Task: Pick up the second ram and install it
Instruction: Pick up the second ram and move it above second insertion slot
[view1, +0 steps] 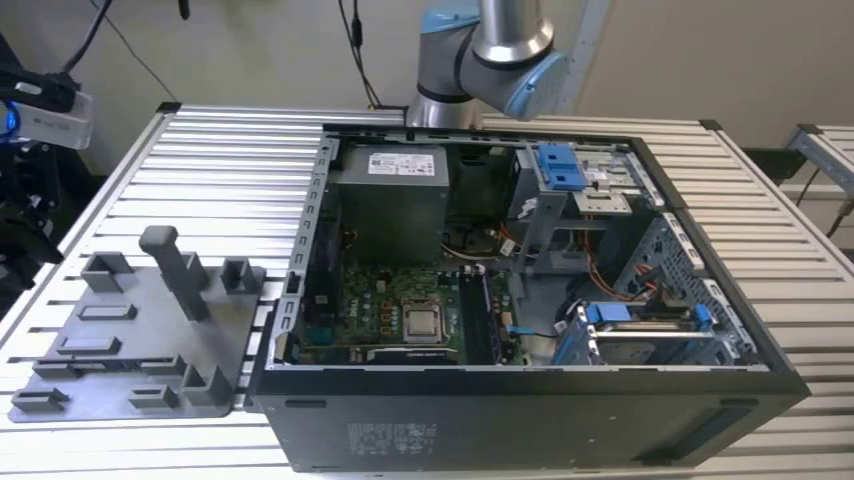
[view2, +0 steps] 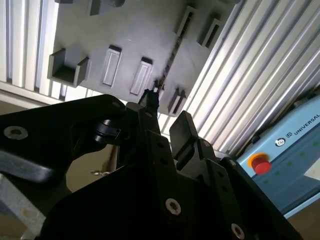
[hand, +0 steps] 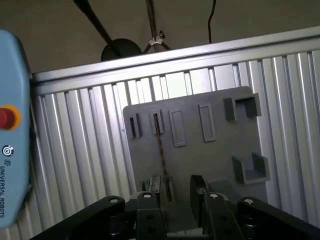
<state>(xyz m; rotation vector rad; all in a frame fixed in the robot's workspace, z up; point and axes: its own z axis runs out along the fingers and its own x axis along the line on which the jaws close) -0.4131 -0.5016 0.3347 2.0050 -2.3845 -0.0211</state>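
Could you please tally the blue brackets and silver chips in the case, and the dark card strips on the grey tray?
Blue plastic drive brackets: 2
Square silver CPU chip: 1
Thin dark ram strip on the grey plastic tray: 1
Total: 4

- The arm (view1: 505, 25): a silver metal tube with rounded grey joints and pale blue end caps.
- The gripper (view2: 166, 114): matt black and angular, with two flat, blocky fingers (view2: 184, 131).
- Small silver screws (view2: 173, 205) dot its black housing.
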